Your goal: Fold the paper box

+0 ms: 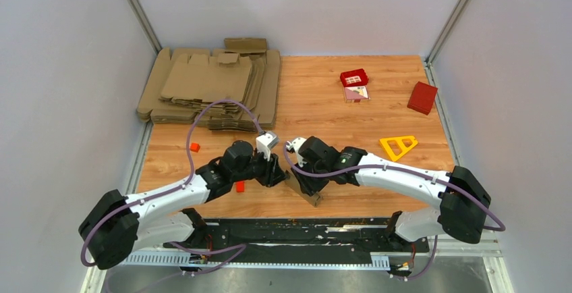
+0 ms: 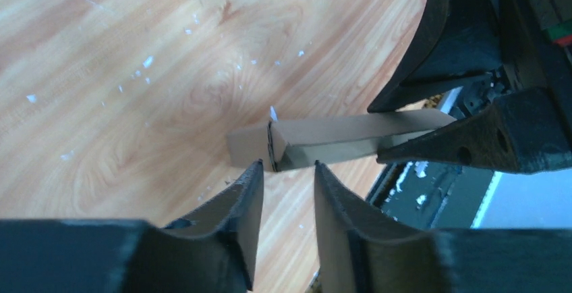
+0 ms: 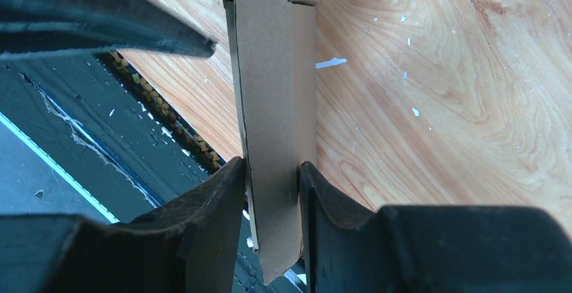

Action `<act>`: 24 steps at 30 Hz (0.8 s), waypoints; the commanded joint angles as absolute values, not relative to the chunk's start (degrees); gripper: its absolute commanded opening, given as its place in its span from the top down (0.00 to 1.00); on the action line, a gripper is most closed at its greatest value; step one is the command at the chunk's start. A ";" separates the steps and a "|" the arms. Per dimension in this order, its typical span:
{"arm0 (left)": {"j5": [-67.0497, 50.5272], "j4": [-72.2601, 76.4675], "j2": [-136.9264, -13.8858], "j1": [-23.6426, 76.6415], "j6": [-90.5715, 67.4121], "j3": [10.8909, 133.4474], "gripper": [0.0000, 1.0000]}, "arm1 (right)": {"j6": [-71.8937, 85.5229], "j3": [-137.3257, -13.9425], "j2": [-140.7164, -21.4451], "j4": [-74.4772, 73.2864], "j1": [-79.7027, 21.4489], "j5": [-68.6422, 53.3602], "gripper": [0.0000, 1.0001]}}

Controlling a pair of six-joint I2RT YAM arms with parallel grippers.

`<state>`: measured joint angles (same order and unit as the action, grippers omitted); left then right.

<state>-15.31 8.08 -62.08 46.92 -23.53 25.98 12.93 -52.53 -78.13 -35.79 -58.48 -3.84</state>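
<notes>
The paper box (image 3: 273, 97) is a narrow brown cardboard piece, folded into a long box shape, held just above the wooden table near its front edge (image 1: 311, 198). My right gripper (image 3: 270, 163) is shut on one end of it, a finger pressed on each face. In the left wrist view the box (image 2: 337, 138) runs crosswise just past the tips of my left gripper (image 2: 288, 165). That gripper is open and nothing lies between its fingers. The right gripper's black fingers (image 2: 472, 141) pinch the box's far end there. From above, the left gripper (image 1: 275, 171) and right gripper (image 1: 303, 183) meet at the box.
A big pile of flat cardboard blanks (image 1: 209, 87) fills the back left. A red box (image 1: 422, 97), a small red tray (image 1: 354, 77) and a yellow triangle (image 1: 398, 146) lie to the right. Small orange blocks (image 1: 194, 147) (image 1: 239, 186) sit near the left arm. A black rail (image 1: 303, 229) runs along the front edge.
</notes>
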 commanded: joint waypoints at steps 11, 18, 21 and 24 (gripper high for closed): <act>-13.49 4.25 -58.08 44.51 -34.42 31.72 0.23 | 10.91 -51.47 -77.86 -33.66 -58.71 -4.74 0.65; -13.65 5.89 -65.62 44.03 -35.51 33.38 0.31 | 10.73 -51.41 -77.94 -33.57 -58.71 -4.58 0.64; -13.93 7.44 -68.07 44.03 -35.75 32.62 0.36 | 10.71 -51.33 -78.04 -33.49 -58.71 -4.33 0.62; -13.73 8.88 -68.72 44.03 -36.27 31.28 0.38 | 10.67 -51.18 -77.98 -33.61 -58.71 -3.88 0.56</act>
